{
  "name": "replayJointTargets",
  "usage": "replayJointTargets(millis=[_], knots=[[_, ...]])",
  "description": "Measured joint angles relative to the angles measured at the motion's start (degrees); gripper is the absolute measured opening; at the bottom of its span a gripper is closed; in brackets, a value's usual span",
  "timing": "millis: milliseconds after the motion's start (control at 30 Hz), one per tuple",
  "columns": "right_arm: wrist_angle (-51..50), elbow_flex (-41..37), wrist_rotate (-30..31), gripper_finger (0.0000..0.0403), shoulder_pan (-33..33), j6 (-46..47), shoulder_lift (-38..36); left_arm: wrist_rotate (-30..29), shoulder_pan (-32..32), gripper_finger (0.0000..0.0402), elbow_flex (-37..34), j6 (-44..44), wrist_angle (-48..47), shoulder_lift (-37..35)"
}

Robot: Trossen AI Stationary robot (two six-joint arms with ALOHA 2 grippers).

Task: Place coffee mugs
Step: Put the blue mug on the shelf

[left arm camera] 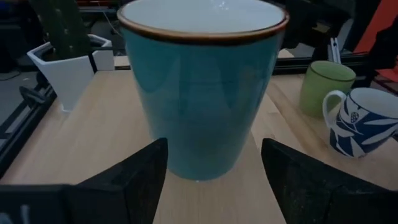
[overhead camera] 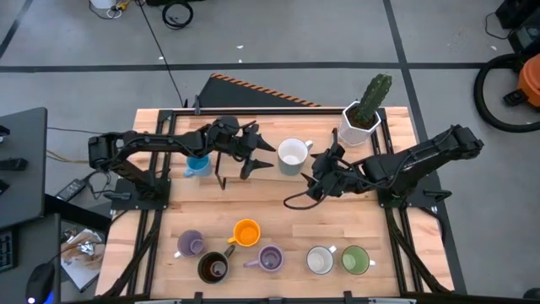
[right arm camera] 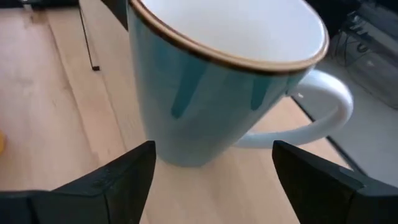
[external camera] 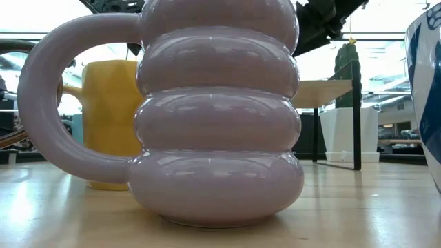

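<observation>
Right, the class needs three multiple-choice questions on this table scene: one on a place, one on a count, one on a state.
1. Where does the cactus pot stand?
A) the table's middle
B) a corner by the right arm
C) among the front mugs

2. How many lavender mugs show from above?
A) one
B) two
C) four

3. How are the left claw and right claw?
A) both open
B) both shut
C) one open, one shut

Answers:
1 B: the pot sits at the table's corner.
2 B: one lavender mug and another.
3 A: each claw gapes beside the teal mug.
</observation>
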Motion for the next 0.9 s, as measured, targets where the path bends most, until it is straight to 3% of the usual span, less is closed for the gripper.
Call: replayJointTargets(millis=[467, 733, 900], knots=[[-1.5, 0.0, -4.4, 0.0311, -6.5, -9.4, -3.0, -1.9, -3.8, 0.0259, 0.0, 1.4, 0.3, 0.1], [-6.4, 0.0, -4.2, 0.0304, -8.2, -7.8, -8.0, -2.1, -4.2, 0.0259, 0.0, 0.0, -0.2, 0.0], [-4.2, 0.0, -9.7, 0.0300, -6.9, -5.1, -7.5, -9.0, -2.9, 0.0259, 0.0, 0.2, -1.6, -2.3]])
